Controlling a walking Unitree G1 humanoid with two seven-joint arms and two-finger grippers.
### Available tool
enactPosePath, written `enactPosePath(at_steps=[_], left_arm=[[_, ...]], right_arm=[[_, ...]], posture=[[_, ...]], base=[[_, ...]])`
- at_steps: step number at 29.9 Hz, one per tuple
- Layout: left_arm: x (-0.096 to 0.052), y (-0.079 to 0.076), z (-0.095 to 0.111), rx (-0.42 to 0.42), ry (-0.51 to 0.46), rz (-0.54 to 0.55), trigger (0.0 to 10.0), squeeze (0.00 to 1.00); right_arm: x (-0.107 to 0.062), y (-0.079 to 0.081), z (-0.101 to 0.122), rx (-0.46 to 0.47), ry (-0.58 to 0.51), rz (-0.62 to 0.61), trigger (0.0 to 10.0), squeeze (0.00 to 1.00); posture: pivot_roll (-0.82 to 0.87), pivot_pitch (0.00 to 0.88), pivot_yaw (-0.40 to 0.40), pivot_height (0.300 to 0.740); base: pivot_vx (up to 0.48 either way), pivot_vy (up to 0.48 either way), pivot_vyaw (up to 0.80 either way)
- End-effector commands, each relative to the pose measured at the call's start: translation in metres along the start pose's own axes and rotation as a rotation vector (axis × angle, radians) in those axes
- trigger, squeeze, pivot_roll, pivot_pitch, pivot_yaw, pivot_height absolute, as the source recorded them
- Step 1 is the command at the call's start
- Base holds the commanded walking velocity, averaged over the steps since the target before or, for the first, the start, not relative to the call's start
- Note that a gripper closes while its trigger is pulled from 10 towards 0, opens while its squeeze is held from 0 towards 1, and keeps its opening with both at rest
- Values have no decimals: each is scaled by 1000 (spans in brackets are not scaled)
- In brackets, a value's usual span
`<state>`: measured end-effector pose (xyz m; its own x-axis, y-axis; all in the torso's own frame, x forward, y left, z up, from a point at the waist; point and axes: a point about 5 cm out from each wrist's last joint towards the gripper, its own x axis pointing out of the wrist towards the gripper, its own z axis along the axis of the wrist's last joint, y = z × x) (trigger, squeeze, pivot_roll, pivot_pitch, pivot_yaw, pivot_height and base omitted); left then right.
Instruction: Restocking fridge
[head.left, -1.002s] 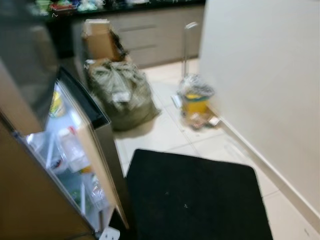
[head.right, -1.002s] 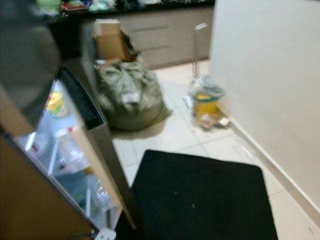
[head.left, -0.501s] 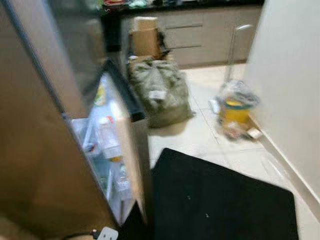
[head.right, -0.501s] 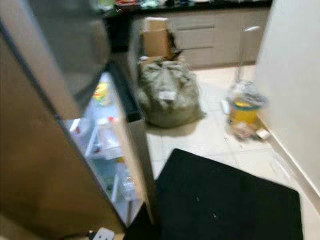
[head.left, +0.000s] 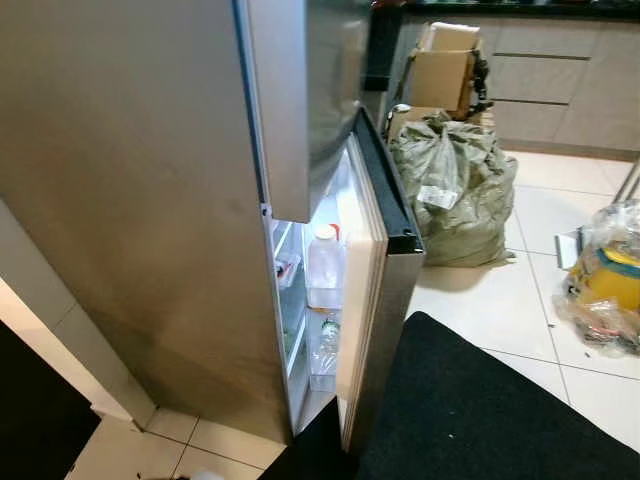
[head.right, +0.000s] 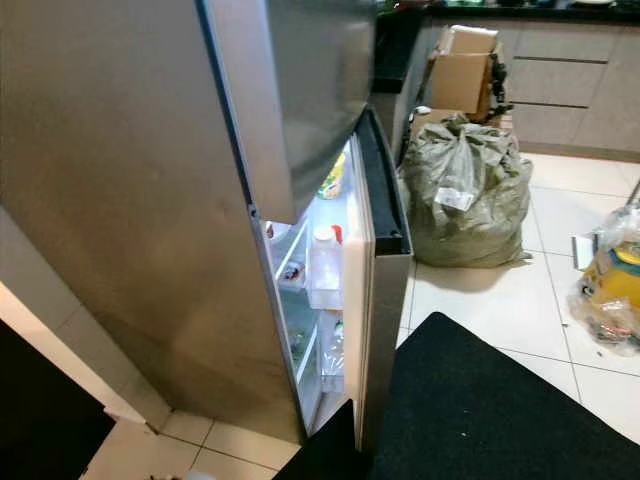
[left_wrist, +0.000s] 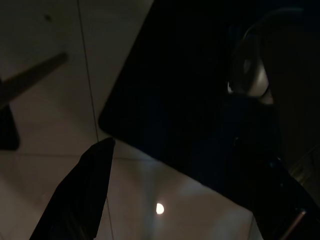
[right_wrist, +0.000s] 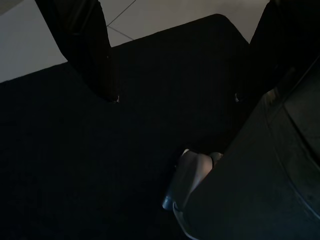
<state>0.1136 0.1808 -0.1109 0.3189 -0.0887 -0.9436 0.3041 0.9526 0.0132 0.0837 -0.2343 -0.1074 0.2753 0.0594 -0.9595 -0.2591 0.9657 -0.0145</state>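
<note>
A stuffed grey-green sack and a brown cardboard box stand behind the tall steel fridge, whose lower door is ajar, with white plastic bottles inside. Both grippers, the left gripper and the right gripper, hang wide open and empty over the black floor mat.

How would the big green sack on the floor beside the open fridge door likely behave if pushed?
The green sack looks soft and crumpled, so it would probably deform rather than slide cleanly. It bulges full and slumps on the tile floor, suggesting weight. Its knotted top seems floppy.
</note>
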Motion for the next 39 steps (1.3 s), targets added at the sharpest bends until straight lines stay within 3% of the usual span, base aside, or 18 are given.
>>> enactPosePath(at_steps=[1,39], left_arm=[[0,-11,-13,1,48,-42,10000,0],[0,-13,-15,8,53,-48,10000,0]], right_arm=[[4,15,4,5,-20,55,10000,0],[4,16,6,13,-34,73,10000,0]], posture=[[-42,53,25,740],[-44,55,21,740]], base=[[0,0,738],[0,0,738]])
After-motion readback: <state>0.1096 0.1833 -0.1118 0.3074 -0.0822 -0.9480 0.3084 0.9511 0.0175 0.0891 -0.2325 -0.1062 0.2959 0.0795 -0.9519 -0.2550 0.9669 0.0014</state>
